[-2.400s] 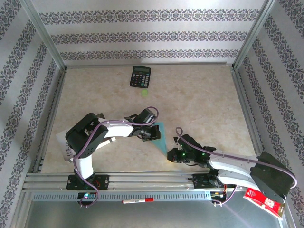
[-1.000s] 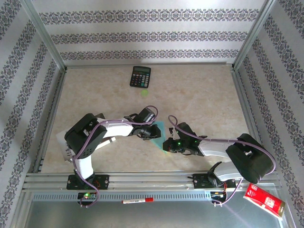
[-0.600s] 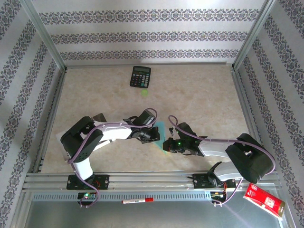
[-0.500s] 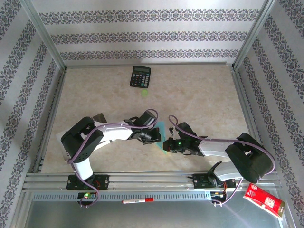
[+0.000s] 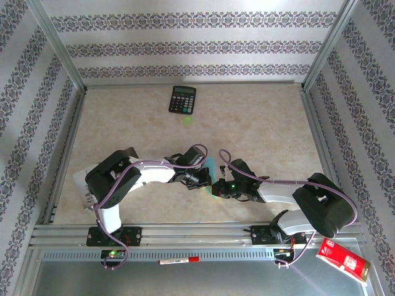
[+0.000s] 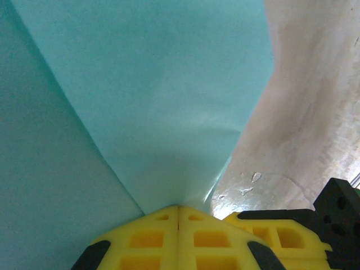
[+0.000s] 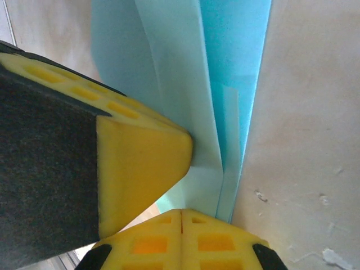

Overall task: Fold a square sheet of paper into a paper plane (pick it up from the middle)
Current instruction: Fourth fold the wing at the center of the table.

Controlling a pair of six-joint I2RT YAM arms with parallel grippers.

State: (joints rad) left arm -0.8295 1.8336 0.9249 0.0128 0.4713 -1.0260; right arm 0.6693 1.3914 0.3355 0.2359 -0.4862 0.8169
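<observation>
Landmark: black calculator (image 5: 182,99) is lying keys-up at the far side of the tabletop (image 5: 265,123).
Cyan paper: cyan paper (image 5: 210,166) is lying flat, well to the near side of the calculator and slightly to its right. Overlapping folded layers and a long crease are showing in the right wrist view.
Left gripper: left gripper (image 6: 179,207) is clenched, its yellow fingertips meeting. It is sitting well nearer than the calculator, tip touching the paper at a crease. Cannot tell whether paper is caught between the fingers.
Right gripper: right gripper (image 7: 181,211) is clenched too, a little farther from the calculator than the left one. Its tip is resting at the paper's folded edge; a grasp cannot be told.
Green speck: green speck (image 5: 187,120) is lying just on the calculator's near side.
Red packet: red packet (image 5: 343,261) is lying well apart from the calculator, far toward the near right.
</observation>
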